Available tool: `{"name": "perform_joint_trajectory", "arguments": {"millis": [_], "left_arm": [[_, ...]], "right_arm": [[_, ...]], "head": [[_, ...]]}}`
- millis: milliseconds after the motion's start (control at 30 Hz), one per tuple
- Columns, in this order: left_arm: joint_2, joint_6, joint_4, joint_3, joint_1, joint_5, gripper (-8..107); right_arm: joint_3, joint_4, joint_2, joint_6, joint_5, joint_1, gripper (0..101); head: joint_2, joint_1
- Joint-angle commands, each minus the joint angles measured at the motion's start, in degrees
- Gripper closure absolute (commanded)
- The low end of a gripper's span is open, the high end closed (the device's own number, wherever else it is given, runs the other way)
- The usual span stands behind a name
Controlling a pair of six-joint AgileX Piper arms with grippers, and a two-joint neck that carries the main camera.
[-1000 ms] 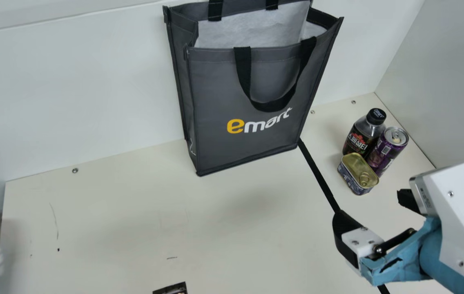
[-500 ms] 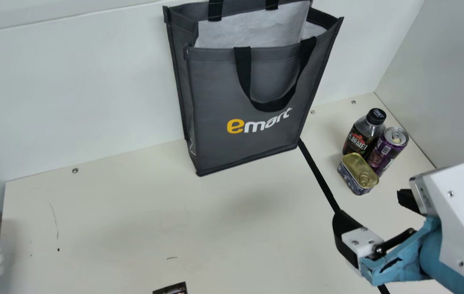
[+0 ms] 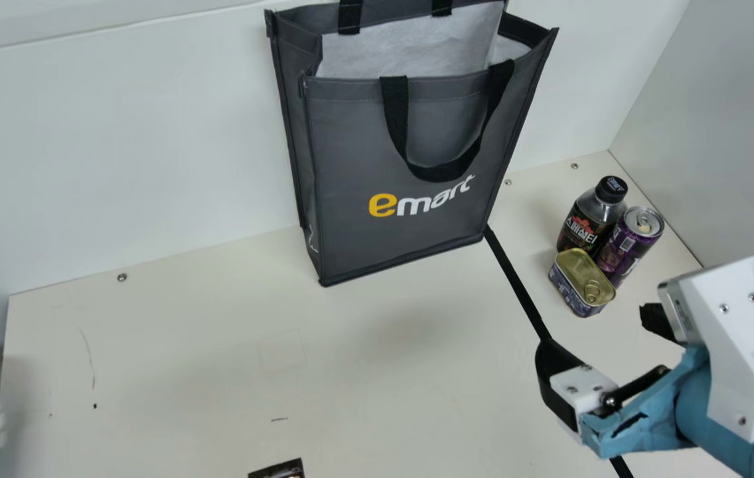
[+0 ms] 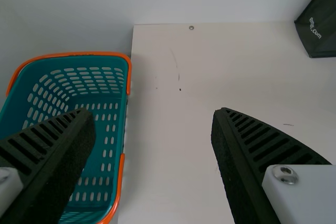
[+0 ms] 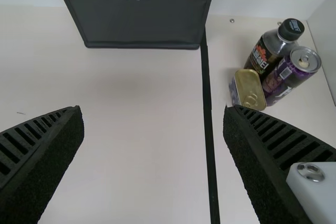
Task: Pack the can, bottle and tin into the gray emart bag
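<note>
Over the counter [image 3: 171, 372], the left gripper [image 4: 154, 111] and right gripper [image 3: 593, 332] hold their ribbed black fingers wide apart, released. Beyond the right gripper, the boxy metal tin [image 3: 579, 279] lies lid-up, its long axis running from far left to near right. Just behind it, the round can [image 3: 626, 249] and clear-shouldered bottle [image 3: 586, 226] stand upright. Leftward, by the wall [image 3: 151, 146], the fabric bag [image 3: 350, 153] stands tall, mouth up.
</note>
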Motion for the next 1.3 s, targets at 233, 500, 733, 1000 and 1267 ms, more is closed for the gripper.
{"name": "perform_joint_trajectory", "arguments": {"millis": [233, 500, 733, 1000, 1267], "left_arm": [[0.0, 0.0, 0.0, 0.0, 0.0, 0.0, 9], [0.0, 0.0, 0.0, 0.0, 0.0, 0.0, 9], [0.0, 0.0, 0.0, 0.0, 0.0, 0.0, 9], [0.0, 0.0, 0.0, 0.0, 0.0, 0.0, 9], [0.0, 0.0, 0.0, 0.0, 0.0, 0.0, 9]], "right_arm": [[-2.6, -1.7, 3.2, 0.8, -1.2, 2.2, 10], [-5.5, -1.8, 6.3, -0.2, -2.1, 2.3, 10], [-8.2, 0.0, 8.9, -3.0, -3.0, 0.2, 10], [-11.8, 3.8, 12.1, -8.2, -3.9, -3.7, 10], [-15.5, 7.9, 15.4, -14.1, -4.7, -7.8, 10]], "head": [[0.0, -1.3], [0.0, -1.3], [0.0, -1.3], [0.0, -1.3], [0.0, -1.3]]}}
